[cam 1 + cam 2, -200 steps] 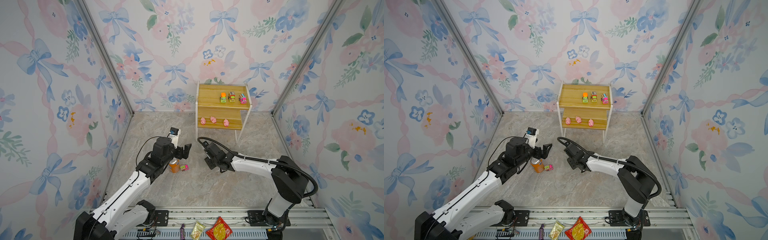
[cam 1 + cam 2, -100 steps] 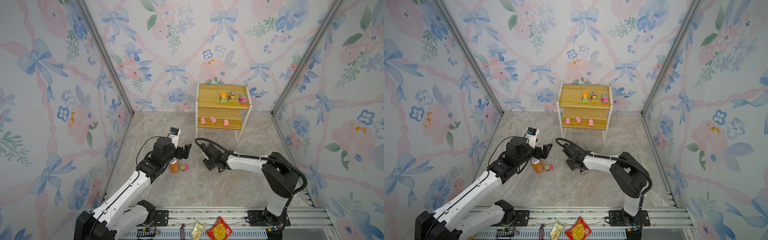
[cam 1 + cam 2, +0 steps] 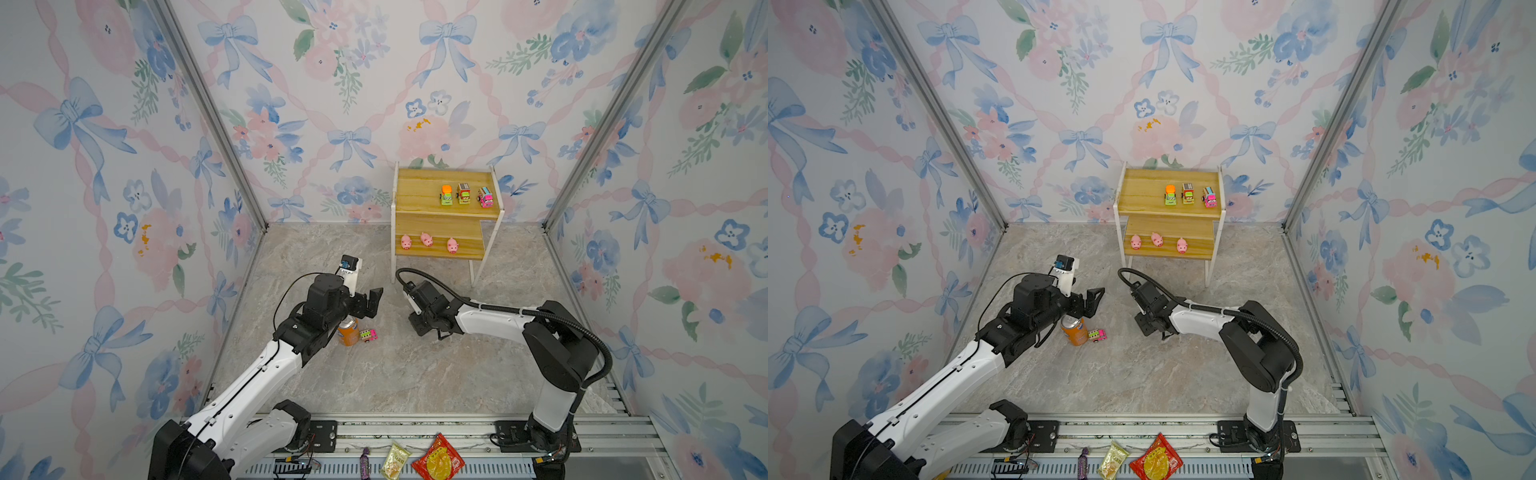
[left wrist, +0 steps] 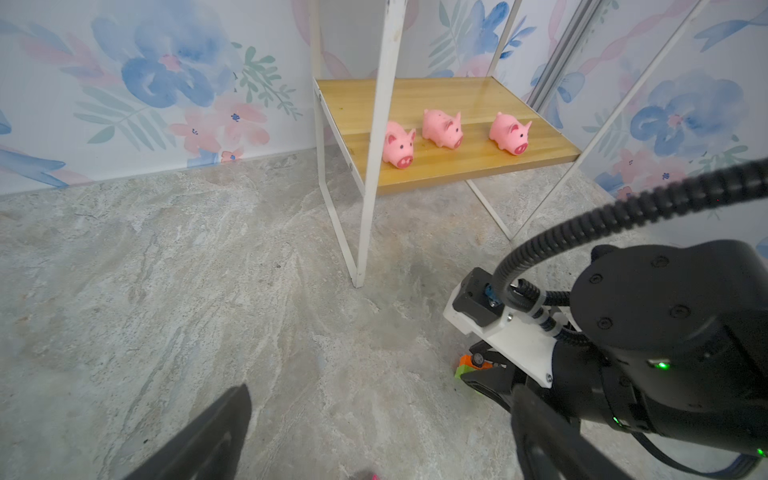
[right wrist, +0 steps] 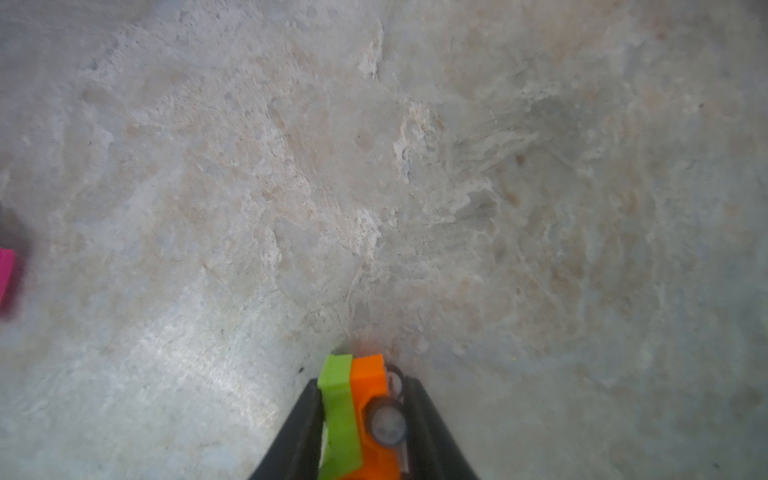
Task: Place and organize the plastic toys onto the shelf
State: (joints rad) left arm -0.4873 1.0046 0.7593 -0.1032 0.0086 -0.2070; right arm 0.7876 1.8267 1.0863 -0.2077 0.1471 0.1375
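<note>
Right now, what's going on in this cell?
Two arms are sorting small toys onto the shelf. Three trucks stand on its top board and three pigs on the lower one. The right gripper is low at the floor, jaws closed on a green-and-orange truck. The left gripper hangs open near the orange can, and a pink truck sits on the floor beside the can. Two trucks are not yet shelved.

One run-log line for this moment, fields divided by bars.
right gripper: shut on green-orange truck | left gripper: open, empty | pink truck: on floor beside can | shelf: three trucks, three pigs
</note>
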